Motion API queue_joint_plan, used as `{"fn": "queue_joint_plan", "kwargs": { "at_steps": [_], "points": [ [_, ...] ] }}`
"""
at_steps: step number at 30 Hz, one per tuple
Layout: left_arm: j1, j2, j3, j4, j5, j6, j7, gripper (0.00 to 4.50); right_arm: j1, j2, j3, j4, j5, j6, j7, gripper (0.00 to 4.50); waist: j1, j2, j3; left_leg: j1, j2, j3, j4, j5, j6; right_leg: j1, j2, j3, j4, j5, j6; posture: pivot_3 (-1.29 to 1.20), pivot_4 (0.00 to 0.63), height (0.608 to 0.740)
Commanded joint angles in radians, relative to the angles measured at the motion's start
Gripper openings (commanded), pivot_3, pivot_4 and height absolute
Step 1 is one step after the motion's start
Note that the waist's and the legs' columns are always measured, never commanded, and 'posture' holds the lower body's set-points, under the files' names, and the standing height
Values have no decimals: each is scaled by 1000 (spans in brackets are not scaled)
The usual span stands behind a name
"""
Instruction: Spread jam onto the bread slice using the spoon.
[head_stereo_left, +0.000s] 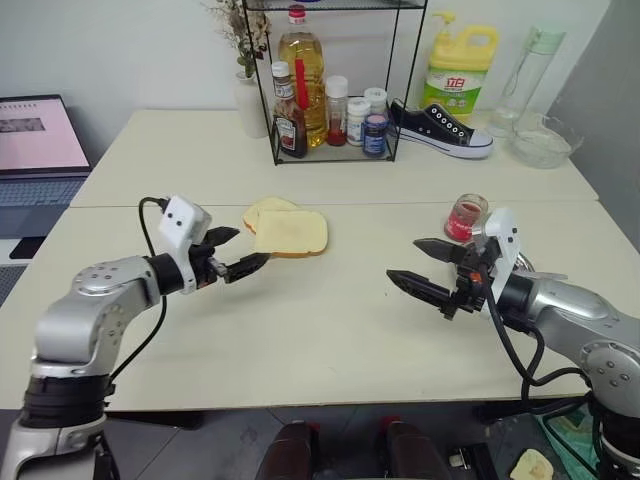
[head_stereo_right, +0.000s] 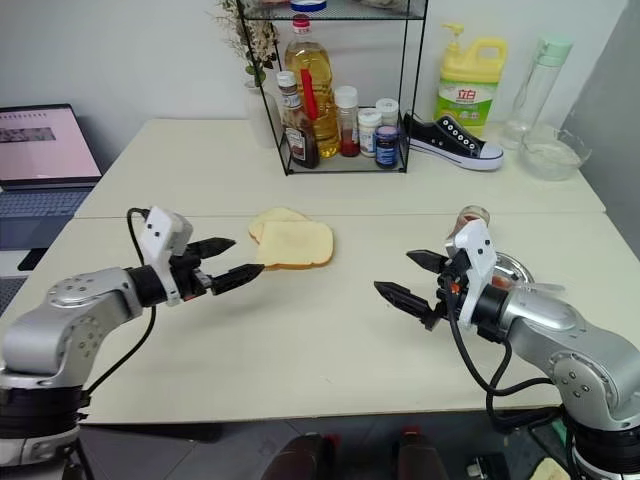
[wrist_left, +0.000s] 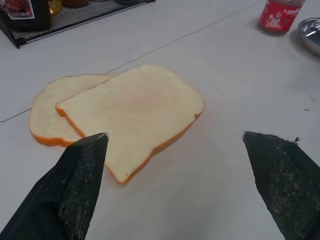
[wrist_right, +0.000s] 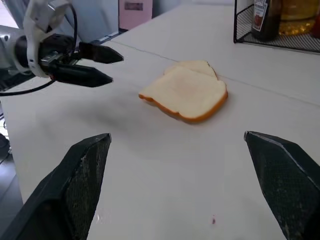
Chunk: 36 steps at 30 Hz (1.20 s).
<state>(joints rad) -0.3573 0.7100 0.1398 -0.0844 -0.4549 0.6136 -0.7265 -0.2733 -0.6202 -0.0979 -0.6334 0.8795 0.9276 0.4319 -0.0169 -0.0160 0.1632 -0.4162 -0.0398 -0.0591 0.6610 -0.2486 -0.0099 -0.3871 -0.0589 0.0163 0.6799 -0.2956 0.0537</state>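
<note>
Two cream-coloured tables (head_stereo_left: 300, 340) stand pushed together against a white wall, with a seam running across between them. Near the middle of the front table, just short of the seam, lies the pale yellow squarish bread slice (head_stereo_left: 291, 233), flat and overlapping a second, smaller slice with a browner crust (head_stereo_left: 263, 209) that peeks out behind it.

Left gripper (head_stereo_left: 238, 254): two black fingers spread wide apart, holding nothing, hovering above the tabletop just beside the near left corner of the bread slice and pointing toward it.

Right gripper (head_stereo_left: 418, 266): fingers likewise parted wide and empty, poised over the right half of the front table, well apart from the bread and pointing toward the table's middle.

A red label wraps a small clear glass jar (head_stereo_left: 466, 217) standing near the seam toward the right edge, just behind the right gripper. A round shiny steel dish (head_stereo_right: 510, 268) sits beside the jar, largely hidden by the right wrist; the spoon's handle sticks out to the right of the dish.

Rear table: a black wire rack (head_stereo_left: 335, 120) holding a tall bottle of yellow oil (head_stereo_left: 302, 75), a dark sauce bottle (head_stereo_left: 290, 125) and small spice jars. To its right lie a black-and-white canvas shoe (head_stereo_left: 441, 128), a yellow detergent bottle (head_stereo_left: 460, 65) and a clear glass bowl (head_stereo_left: 543, 142). An open laptop (head_stereo_left: 35, 140) stands beyond the left edge.
</note>
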Motion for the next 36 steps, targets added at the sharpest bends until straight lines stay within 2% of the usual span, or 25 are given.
{"fn": "queue_joint_plan", "kwargs": {
  "at_steps": [1, 7, 11, 16, 22, 23, 26, 36],
  "points": [
    [-35, -34, -4, 71, 63, -80, 52, 4500, 3, 14, 33, -33, -26, -30, -1, 4479, 0, 0, 0, 0, 0, 0, 0, 0, 0, 0, 0, 0, 0, 0, 0, 0, 150, 740],
    [-79, -111, 1, 234, 76, -116, 67, 4500, -28, 60, 71, -46, -26, -20, -30, 4479, 0, 0, 0, 0, 0, 0, 0, 0, 0, -1, 0, 0, 1, 0, 0, 0, 150, 740],
    [-171, -226, 38, 409, 28, -88, 91, 4500, -45, 79, 73, -45, -25, -13, -51, 4479, 12, -1, -1, 0, 0, 0, 1, 0, 0, 0, 1, -2, 1, 0, 0, 0, 150, 740],
    [-208, -247, 61, 546, 24, -96, 74, 4500, -58, 73, 69, -64, -10, 9, -60, 4479, 8, -2, -1, 0, 0, 0, 1, 0, 0, -1, 2, -2, 2, 0, 0, 0, 150, 740],
    [-211, -259, 79, 553, -13, -62, 28, 4500, -76, 82, 52, -78, 25, 32, -94, 4479, 7, -2, -1, 0, 0, 0, 1, 0, 0, -1, 2, -2, 2, 0, 0, 0, 150, 740],
    [-212, -261, 84, 553, -18, -60, 27, 4129, -78, 81, 50, -79, 31, 33, -100, 4500, 7, -2, -1, 0, 0, 0, 1, 0, 0, -1, 2, -2, 2, 0, 0, 0, 150, 740],
    [-202, -258, 86, 538, -26, -49, 16, 3390, -71, 75, 44, -85, 43, 36, -109, 4500, 8, -2, -1, 0, 0, 0, 1, 0, 0, -1, 2, -2, 2, 0, 0, 0, 150, 740],
    [-199, -265, 80, 540, -10, -67, 23, 152, -66, 70, 68, -97, 69, 31, -88, 4500, 8, -2, -1, 0, 0, 0, 1, 0, 0, -1, 1, -1, 2, 0, 0, 0, 150, 740]
  ]
}}
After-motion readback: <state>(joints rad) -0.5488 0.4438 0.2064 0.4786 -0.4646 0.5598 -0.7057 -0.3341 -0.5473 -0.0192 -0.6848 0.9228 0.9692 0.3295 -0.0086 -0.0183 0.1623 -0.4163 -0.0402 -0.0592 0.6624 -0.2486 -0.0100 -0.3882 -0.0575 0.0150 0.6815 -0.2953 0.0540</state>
